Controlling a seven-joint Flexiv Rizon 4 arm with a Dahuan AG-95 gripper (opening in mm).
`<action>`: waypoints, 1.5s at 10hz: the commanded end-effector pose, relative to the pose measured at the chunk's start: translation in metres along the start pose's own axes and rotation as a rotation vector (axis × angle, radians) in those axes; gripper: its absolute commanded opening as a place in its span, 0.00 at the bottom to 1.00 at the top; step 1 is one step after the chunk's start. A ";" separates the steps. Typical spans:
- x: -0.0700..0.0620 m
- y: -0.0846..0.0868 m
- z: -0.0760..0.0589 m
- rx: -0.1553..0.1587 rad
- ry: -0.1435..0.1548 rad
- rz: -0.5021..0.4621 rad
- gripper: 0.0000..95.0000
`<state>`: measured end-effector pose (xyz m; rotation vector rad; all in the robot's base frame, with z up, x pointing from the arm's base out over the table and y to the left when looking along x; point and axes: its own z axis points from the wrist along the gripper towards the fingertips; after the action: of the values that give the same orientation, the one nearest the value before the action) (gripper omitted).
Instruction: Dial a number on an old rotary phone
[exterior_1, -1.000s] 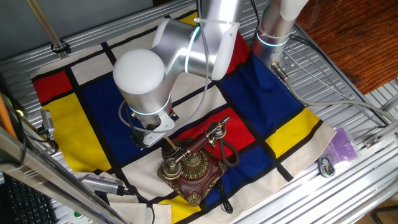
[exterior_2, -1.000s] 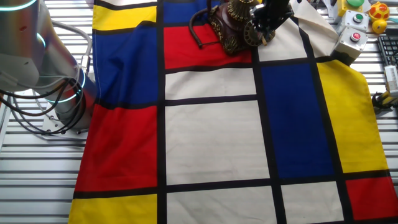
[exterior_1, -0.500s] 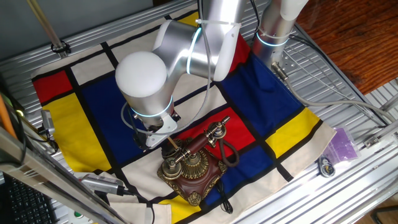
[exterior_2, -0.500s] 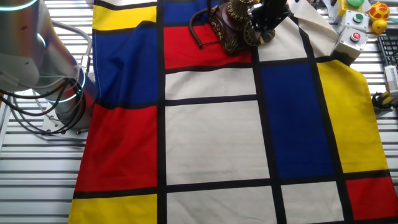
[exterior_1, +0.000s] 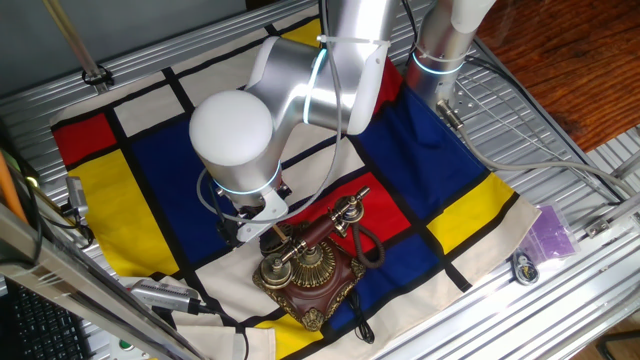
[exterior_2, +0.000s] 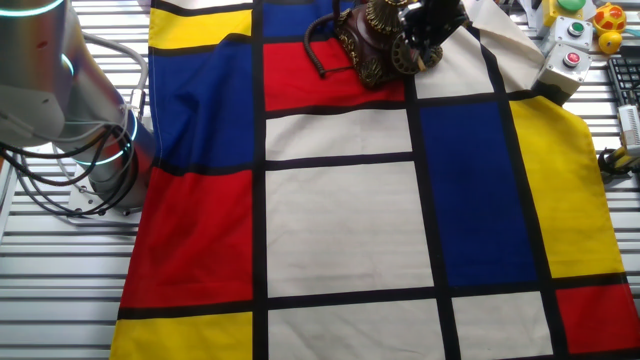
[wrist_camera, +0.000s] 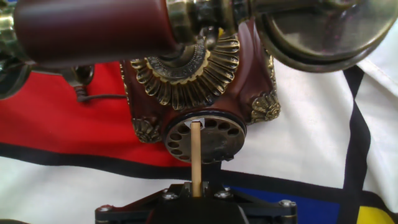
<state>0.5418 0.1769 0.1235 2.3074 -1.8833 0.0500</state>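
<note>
**Dialling stick seated in the dial with the arm almost still**

The small ornate rotary phone (exterior_1: 312, 268), with its dark red-brown carved wooden base, brass cradle and red-and-brass handset (wrist_camera: 99, 28), sits at one edge of the red, blue, yellow and white colour-block cloth (exterior_2: 340, 220) covering the surface. In the hand view a thin pale wooden stick (wrist_camera: 196, 155) rises from the black gripper (wrist_camera: 196, 198), whose fingers are closed on its lower end. The stick's tip rests at a finger hole near the top of the round dark dial (wrist_camera: 204, 135).

Over the last second the arm's big white joint (exterior_1: 232, 130) has shifted slightly rightward and down towards the phone, while the phone itself has not moved. That suggests the dial is being turned, with the number only partly entered.
</note>
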 end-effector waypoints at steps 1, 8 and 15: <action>-0.001 -0.001 0.000 -0.004 0.003 0.005 0.00; -0.001 0.000 -0.001 -0.036 0.016 0.023 0.00; -0.004 0.002 -0.004 -0.047 0.034 0.059 0.00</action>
<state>0.5400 0.1804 0.1276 2.2057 -1.9140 0.0519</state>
